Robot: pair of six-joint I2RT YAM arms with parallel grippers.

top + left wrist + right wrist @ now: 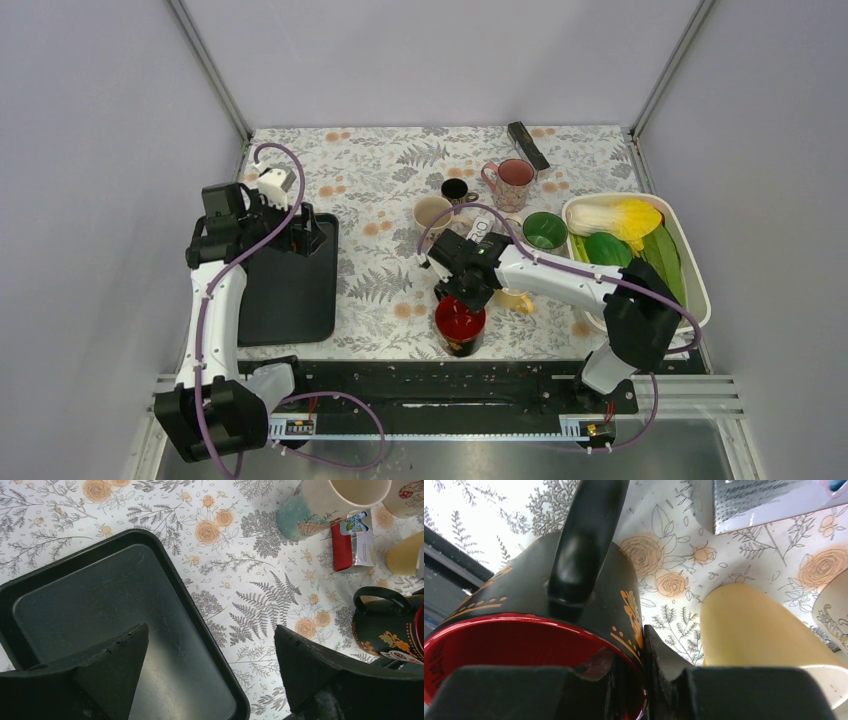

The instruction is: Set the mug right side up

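The black mug [461, 325] with gold pattern and red inside is near the table's front edge, its red opening facing up in the top view. My right gripper [468, 292] is shut on its rim, one finger inside and one outside. In the right wrist view the mug [524, 605] fills the left, its handle pointing away, with the gripper [641, 635] pinching the wall. The mug's side and handle also show at the right edge of the left wrist view [387, 630]. My left gripper [300, 232] is open and empty over the black tray [290, 290], as the left wrist view [210, 630] also shows.
A yellow object [515, 300] lies just right of the mug. Behind stand a cream mug [432, 212], a small black cup [455, 189], a pink mug [514, 176] and a mug with a green inside [544, 230]. A white basin [600, 198] of vegetables is at the right.
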